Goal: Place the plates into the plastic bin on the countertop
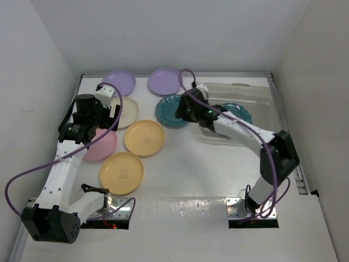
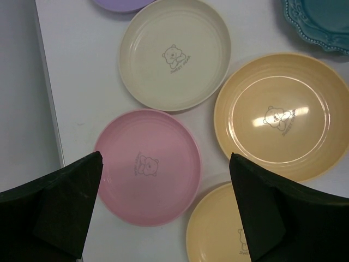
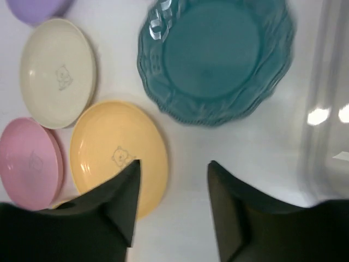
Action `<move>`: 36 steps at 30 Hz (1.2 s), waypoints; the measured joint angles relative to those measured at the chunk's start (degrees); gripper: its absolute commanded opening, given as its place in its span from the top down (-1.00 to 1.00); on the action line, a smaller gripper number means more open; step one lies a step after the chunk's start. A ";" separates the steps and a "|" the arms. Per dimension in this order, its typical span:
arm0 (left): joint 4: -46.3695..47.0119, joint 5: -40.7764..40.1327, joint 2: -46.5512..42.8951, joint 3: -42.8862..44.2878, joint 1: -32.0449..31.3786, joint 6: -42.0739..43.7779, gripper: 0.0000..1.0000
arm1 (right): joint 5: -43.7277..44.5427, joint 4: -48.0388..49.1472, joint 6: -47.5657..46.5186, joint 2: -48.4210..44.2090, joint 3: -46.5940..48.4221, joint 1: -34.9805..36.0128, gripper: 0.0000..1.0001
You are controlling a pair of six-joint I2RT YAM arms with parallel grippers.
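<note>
On the white countertop (image 1: 185,174) lie two lavender plates (image 1: 119,82) (image 1: 165,81), a cream plate (image 1: 126,112), a pink plate (image 1: 101,144), two yellow-orange plates (image 1: 144,137) (image 1: 121,173) and a dark teal plate (image 1: 170,111). A second teal plate (image 1: 238,112) lies inside the clear plastic bin (image 1: 262,93). My left gripper (image 1: 103,121) is open and empty above the pink plate (image 2: 147,166). My right gripper (image 1: 185,112) is open and empty, hovering beside the teal plate (image 3: 218,54), left of the bin (image 3: 327,109).
White walls bound the countertop at the back and on both sides. The plates lie close together on the left half. The cream plate (image 2: 174,54) and a yellow plate (image 2: 278,114) lie just beyond the pink one.
</note>
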 measured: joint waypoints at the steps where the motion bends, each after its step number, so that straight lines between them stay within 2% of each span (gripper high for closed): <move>1: 0.02 -0.02 0.00 0.00 0.00 -0.04 -0.99 | 1.77 0.33 2.78 2.10 -0.20 2.27 -0.22; 6: 0.02 -0.02 -0.85 -1.11 0.00 -0.76 -0.99 | 11.56 -1.05 19.32 13.62 3.45 8.26 -0.29; 12: -0.02 0.46 -4.44 -4.09 0.00 -1.68 -0.99 | 17.44 -0.98 34.53 18.91 4.00 8.26 -0.29; 16: 1.84 0.28 -7.02 -8.59 0.00 -2.45 -0.99 | 19.80 2.08 39.17 22.16 3.80 7.04 -0.29; 22: 4.59 -8.28 -7.91 -17.07 0.00 -4.85 -0.99 | 20.50 4.63 43.63 25.57 3.78 5.11 -0.29; 27: 6.08 -12.57 -7.89 -18.25 0.39 -5.60 -0.99 | 20.48 5.16 47.17 27.85 4.92 5.01 -0.29; 29: 6.80 -13.18 -7.91 -18.25 0.48 -5.77 -0.99 | 20.20 4.76 48.54 28.26 5.60 5.01 -0.20; 33: 7.30 -13.53 -7.89 -18.25 0.48 -5.88 -0.99 | 19.87 1.84 51.84 29.07 7.32 5.07 -0.14; 36: 7.32 -13.38 -7.87 -18.25 0.48 -5.97 -0.99 | 19.69 1.44 53.20 29.40 7.34 5.07 0.13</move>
